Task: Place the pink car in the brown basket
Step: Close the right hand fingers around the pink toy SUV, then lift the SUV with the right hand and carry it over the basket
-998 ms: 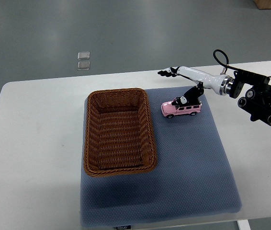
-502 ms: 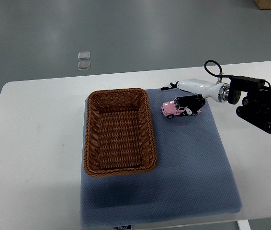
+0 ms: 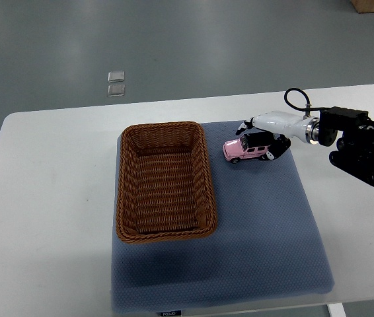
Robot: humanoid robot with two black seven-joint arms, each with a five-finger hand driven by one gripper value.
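Lowered from its raised, outstretched pose of a moment ago, the right hand (image 3: 264, 137) now sits down over the small pink toy car (image 3: 247, 149), its white palm shell lying along the car's far side and its dark fingers (image 3: 276, 148) curled around the roof and rear end. It looks to be clenched on the car, though how firm the hold is cannot be judged from above. The car itself has barely shifted and rests on the grey-blue textured mat (image 3: 266, 231), at about one o'clock from the centre of the white worktop (image 3: 48, 198). The brown woven wicker basket (image 3: 164, 181) stands just beside it, toward nine o'clock, with nothing in it. No left hand shows anywhere.

Judging by this, the task is in its early part: the reach is done and the grasp is being made or just made. Lifting the car, carrying it over the basket's near wall and letting it go inside are all yet to be done.
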